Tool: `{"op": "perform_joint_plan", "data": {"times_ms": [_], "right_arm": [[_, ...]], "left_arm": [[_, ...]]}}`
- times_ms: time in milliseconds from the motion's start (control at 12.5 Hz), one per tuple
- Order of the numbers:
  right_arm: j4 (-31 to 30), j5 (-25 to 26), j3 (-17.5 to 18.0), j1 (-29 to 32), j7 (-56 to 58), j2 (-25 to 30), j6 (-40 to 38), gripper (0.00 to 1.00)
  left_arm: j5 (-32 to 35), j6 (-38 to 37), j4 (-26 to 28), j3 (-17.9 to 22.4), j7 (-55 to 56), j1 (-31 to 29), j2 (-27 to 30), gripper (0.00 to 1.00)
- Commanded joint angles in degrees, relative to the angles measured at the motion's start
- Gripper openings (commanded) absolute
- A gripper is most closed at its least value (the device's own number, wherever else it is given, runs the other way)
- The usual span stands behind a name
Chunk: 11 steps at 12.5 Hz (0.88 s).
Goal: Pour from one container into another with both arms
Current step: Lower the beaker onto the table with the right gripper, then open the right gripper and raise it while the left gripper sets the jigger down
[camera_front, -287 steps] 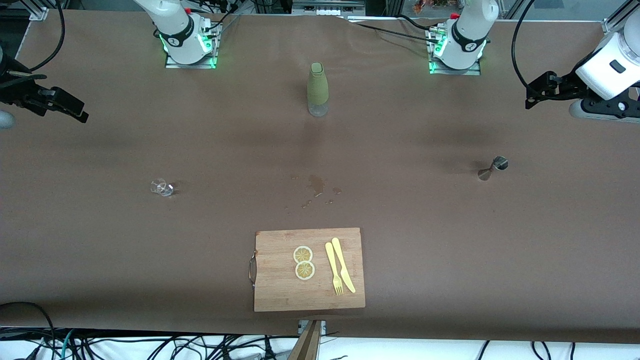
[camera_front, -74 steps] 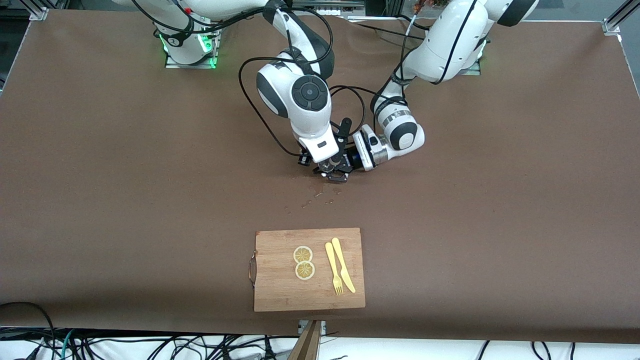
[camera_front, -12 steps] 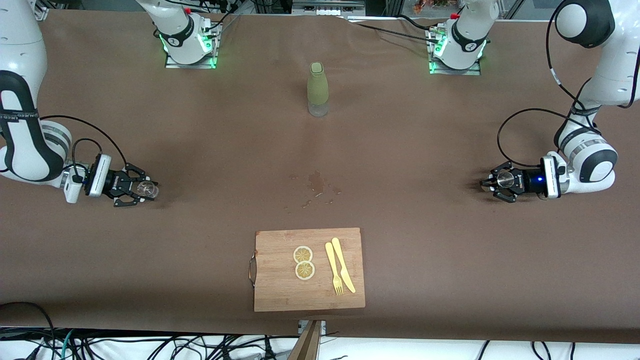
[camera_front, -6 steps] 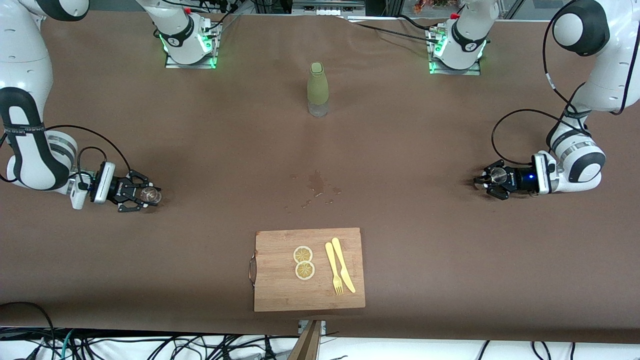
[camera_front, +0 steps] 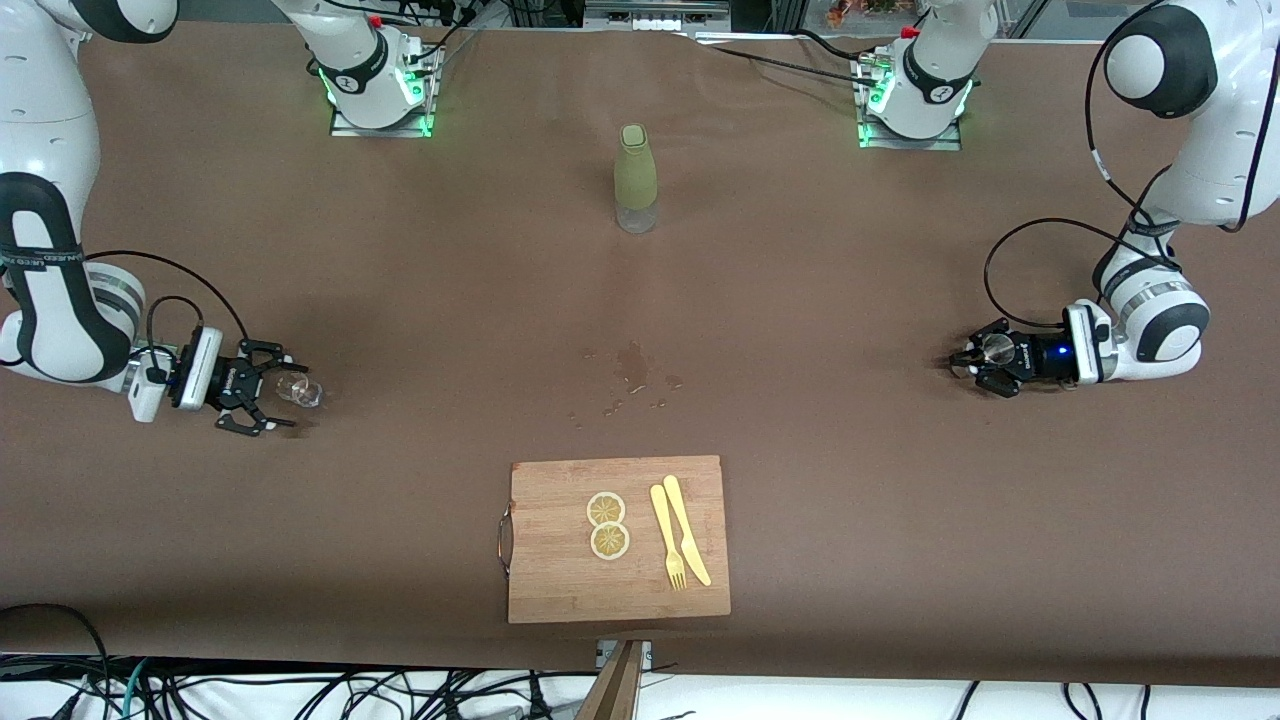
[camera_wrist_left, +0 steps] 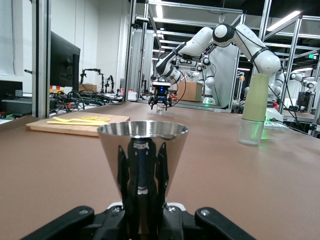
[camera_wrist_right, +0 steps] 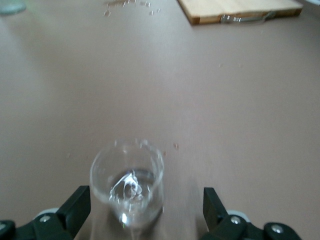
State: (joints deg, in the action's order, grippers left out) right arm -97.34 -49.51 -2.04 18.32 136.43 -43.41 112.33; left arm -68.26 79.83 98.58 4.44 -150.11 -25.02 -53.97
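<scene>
Two pincers: left pincer point(camera_front: 975, 362) clamping jigger point(camera_front: 995, 348), right pincer point(camera_front: 268, 398) spread around glass point(camera_front: 298, 391), bottle point(camera_front: 635, 178) between bases.

No word or number can be read with any certainty. The black band point(camera_front: 28, 262) on the right arm carries a line of small white lettering (too fine to make out). A round dark emblem sits on the right arm's base point(camera_front: 348, 82) and another on the left arm's base point(camera_front: 940, 92), each a symbol rather than letters. The metal cup point(camera_wrist_left: 142, 150), the glass point(camera_wrist_right: 127, 182), the bottle point(camera_front: 635, 175) and the wooden board point(camera_front: 560, 580) show no legible print.
</scene>
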Motion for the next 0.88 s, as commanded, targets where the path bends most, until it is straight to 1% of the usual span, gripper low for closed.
{"op": "perform_joint_plan", "data": {"times_ms": [0, 80, 160, 240, 320, 480, 640, 720, 800], "right_arm": [[0.57, 5.72, -0.95, -0.12, -5.89, 3.93, -0.19, 1.0], [-0.13, 10.18, -0.95, -0.91, -11.57, 7.0, 0.25, 1.0], [-0.31, 16.14, -0.95, -1.96, -19.11, 9.55, 0.6, 1.0], [-0.48, 22.2, -0.95, -3.36, -27.54, 12.36, 0.61, 1.0], [-1.18, 26.44, -0.95, -4.86, -35.19, 15.17, 0.52, 1.0], [-2.68, 32.08, -0.95, -8.37, -48.83, 19.66, 0.52, 1.0], [-4.34, 40.41, -0.51, -12.41, -64.72, 24.58, 0.34, 1.0], [-4.79, 43.85, 0.19, -13.74, -72.2, 26.52, -0.18, 1.0], [-5.14, 46.15, 1.76, -14.79, -77.93, 28.02, -0.36, 1.0]], "left_arm": [[1.55, -1.6, -1.38, 0.4, -1.59, -0.29, -0.88, 0.0], [1.55, -1.6, -1.38, 0.4, -1.59, -0.29, -1.05, 0.0], [1.55, -1.6, -1.38, 0.4, -1.59, -0.29, -1.31, 0.0], [1.55, -1.52, -1.38, 0.4, -1.59, -0.29, -1.4, 0.09], [1.55, -1.52, -1.38, 0.4, -1.59, -0.29, -1.49, 0.15], [1.55, -1.52, -1.46, 0.49, -1.67, -0.29, -1.84, 0.17], [1.64, -1.52, -1.46, 0.49, -1.85, -0.29, -1.84, 0.24], [2.07, -1.52, -1.46, 0.66, -2.37, -0.29, -1.84, 0.27], [2.07, -1.52, -1.46, 0.66, -2.38, -0.29, -1.84, 0.32]]}}
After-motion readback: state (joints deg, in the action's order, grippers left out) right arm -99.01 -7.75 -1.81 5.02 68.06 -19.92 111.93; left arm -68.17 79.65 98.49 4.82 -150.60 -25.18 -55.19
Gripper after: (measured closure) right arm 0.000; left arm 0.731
